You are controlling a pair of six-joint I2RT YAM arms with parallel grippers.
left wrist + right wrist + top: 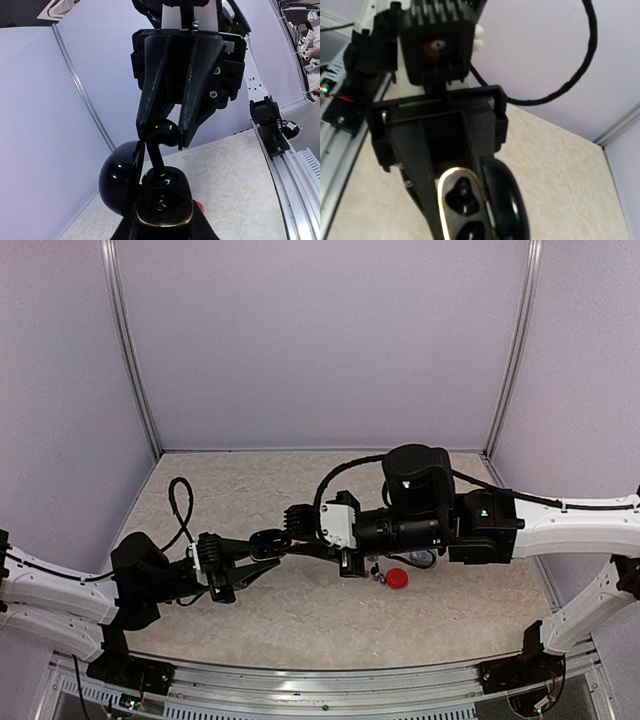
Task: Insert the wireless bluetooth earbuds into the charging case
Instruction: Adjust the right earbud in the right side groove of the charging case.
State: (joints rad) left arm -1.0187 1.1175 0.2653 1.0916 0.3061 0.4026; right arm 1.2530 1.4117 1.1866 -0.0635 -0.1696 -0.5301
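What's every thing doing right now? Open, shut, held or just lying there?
charging case: open, lid back, sockets empty.
black earbud: pinched, above the case, not in.
left gripper: shut on the charging case.
right gripper: shut on the black earbud.
red piece: loose on the table.
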